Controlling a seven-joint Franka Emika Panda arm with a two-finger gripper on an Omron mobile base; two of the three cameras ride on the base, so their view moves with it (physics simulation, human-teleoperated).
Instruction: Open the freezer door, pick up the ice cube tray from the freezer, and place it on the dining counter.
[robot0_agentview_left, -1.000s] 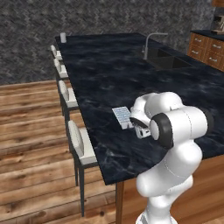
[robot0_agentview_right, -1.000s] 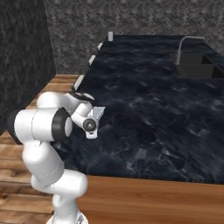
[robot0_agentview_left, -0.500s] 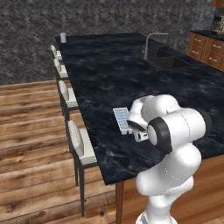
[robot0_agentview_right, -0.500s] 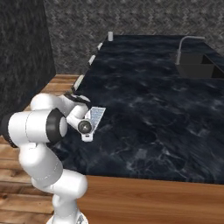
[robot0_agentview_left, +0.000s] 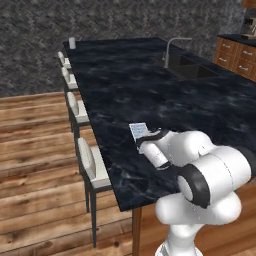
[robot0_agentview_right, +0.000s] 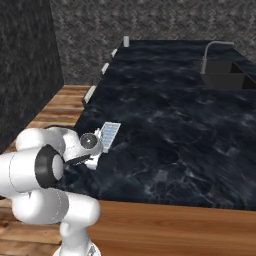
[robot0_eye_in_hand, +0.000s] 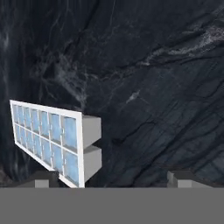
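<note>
Four white stools (robot0_agentview_left: 90, 165) along dining counter (robot0_agentview_left: 130, 85), ice cube tray (robot0_eye_in_hand: 48, 140) beside spread-jawed empty gripper (robot0_eye_in_hand: 111, 177), faucet (robot0_agentview_left: 172, 47) well apart

The arm (robot0_agentview_left: 200, 185) is showing glossy white, rounded shells, bulging like stacked drums, each capped by a dark grey or black circular joint ring. Nearest the dining counter (robot0_agentview_left: 130, 80), a slimmer white link is ending in a small round grey cap (robot0_agentview_right: 89, 142). No cables or markings are showing, so far as the rendering allows.
</note>
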